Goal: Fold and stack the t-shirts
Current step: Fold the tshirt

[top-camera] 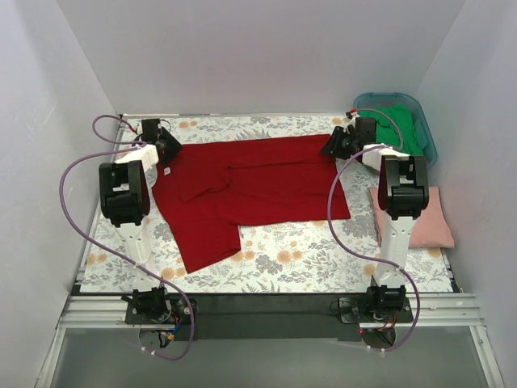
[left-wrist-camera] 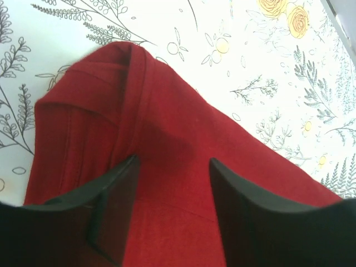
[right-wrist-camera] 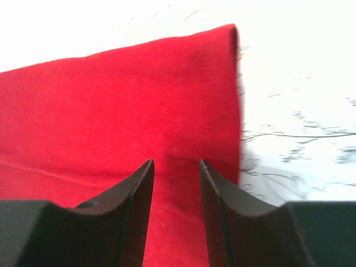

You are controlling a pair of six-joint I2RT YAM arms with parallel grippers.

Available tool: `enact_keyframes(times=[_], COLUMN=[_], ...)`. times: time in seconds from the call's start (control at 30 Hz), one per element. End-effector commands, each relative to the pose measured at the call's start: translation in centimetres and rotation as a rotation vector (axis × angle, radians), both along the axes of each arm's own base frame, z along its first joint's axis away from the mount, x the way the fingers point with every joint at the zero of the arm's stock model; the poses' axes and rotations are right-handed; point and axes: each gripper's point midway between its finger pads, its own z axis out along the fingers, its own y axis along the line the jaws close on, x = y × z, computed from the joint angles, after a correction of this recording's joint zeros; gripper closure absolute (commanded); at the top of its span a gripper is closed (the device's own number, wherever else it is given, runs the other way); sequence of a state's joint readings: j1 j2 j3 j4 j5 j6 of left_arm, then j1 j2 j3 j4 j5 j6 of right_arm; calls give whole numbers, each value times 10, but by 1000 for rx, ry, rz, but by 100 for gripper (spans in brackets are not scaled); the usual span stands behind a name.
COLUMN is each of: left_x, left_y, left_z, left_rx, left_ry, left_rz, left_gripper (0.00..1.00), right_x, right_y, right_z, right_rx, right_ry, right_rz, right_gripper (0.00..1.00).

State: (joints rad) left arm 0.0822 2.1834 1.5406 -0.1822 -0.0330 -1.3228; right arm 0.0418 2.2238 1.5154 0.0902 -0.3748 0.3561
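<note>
We're folding the red shirt (top-camera: 250, 190), which lies spread on the table cover (top-camera: 323, 250). Left gripper (left-wrist-camera: 173, 161) sits at its far-left corner, right gripper (right-wrist-camera: 176, 164) at its far-right corner, both jaws apart over cloth. Next, we reckon: leave both corners lying, move nearer, to the shirt's left side and near-right corner.

Bench (top-camera: 266, 311) is mostly under a white floral-patterned cloth cover (top-camera: 323, 255), yellow blooms and grey leafy sprigs all over, only a dark strip bare at the near edge. Teal plastic tub (top-camera: 426, 129) sits in the far right corner, plain white walls (top-camera: 258, 48) around.
</note>
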Motion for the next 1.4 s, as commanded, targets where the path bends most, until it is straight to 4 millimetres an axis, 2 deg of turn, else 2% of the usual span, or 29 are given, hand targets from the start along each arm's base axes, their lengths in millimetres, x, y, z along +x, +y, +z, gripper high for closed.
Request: enact_keyframes(times=[0.0,0.03,0.07,0.1,0.13,0.17,0.2,0.23,0.27,0.3,0.33,0.37,0.4,0.43,0.5,0.53,0.57,0.6,0.63,0.67,0.7,0.73,0.77,0.83,0.97,1.17,1.37], left_x=[-15,-14,-15,-19,-23,-30,-38,-58,-69,-89,-113,-127,-146,-170,-199,-211,-230,-242,-252,-265,-275,-280,-284,-292,-293,-285,-283], left_y=[11,10,10,9,8,7,3,6,5,2,1,-2,-8,-9,-29,-30,-30,-34,-35,-35,-36,-37,-38,-39,-33,-19,-10], left_z=[4,16,30,60,72,87,117,117,123,122,129,129,127,124,115,120,99,92,86,75,67,62,58,44,27,14,-2], left_rx=[35,38,44,58,69,82,95,124,126,133,134,125,106,98,89,91,106,106,96,91,88,75,68,59,77,129,149], left_ry=[56,35,12,-35,-48,-64,-110,-71,-63,-17,-14,0,21,31,66,47,99,124,139,166,193,201,206,233,264,268,305], left_rz=[9,4,3,5,4,4,3,31,49,60,77,85,90,94,61,60,66,58,62,64,67,75,77,86,125,203,231], left_gripper=[45,42,38,31,29,28,27,24,23,20,16,15,15,15,15,16,19,20,21,24,25,27,28,30,33,39,43], right_x=[13,12,12,9,7,-6,-12,-20,-32,-47,-58,-70,-90,-104,-127,-148,-161,-171,-194,-206,-216,-227,-242,-263,-279,-283,-283], right_y=[-21,-20,-20,-20,-19,-16,-14,-13,-9,-8,-5,-1,-2,2,7,9,19,19,19,26,24,21,15,3,-14,-28,-31], right_z=[25,34,56,64,75,85,93,95,113,104,105,124,107,120,117,113,110,106,96,91,83,82,63,47,39,36,36], right_rx=[-64,-69,-71,-75,-76,-81,-84,-90,-105,-119,-131,-140,-160,-175,-184,-180,-177,-195,-206,-218,-233,-241,-263,-309,-363,-396,-396], right_ry=[-46,-56,-93,-103,-120,-102,-103,-94,-108,-77,-72,-105,-52,-71,-54,-39,-34,-27,-3,5,19,18,60,80,67,65,66], right_rz=[-34,-29,-27,-29,-30,-22,-19,-15,-7,-1,4,10,11,14,23,29,51,37,40,61,61,68,72,74,46,4,-8], right_gripper=[54,54,54,54,53,53,52,52,51,51,50,49,49,49,49,48,48,48,48,47,47,47,47,48,46,45,46])
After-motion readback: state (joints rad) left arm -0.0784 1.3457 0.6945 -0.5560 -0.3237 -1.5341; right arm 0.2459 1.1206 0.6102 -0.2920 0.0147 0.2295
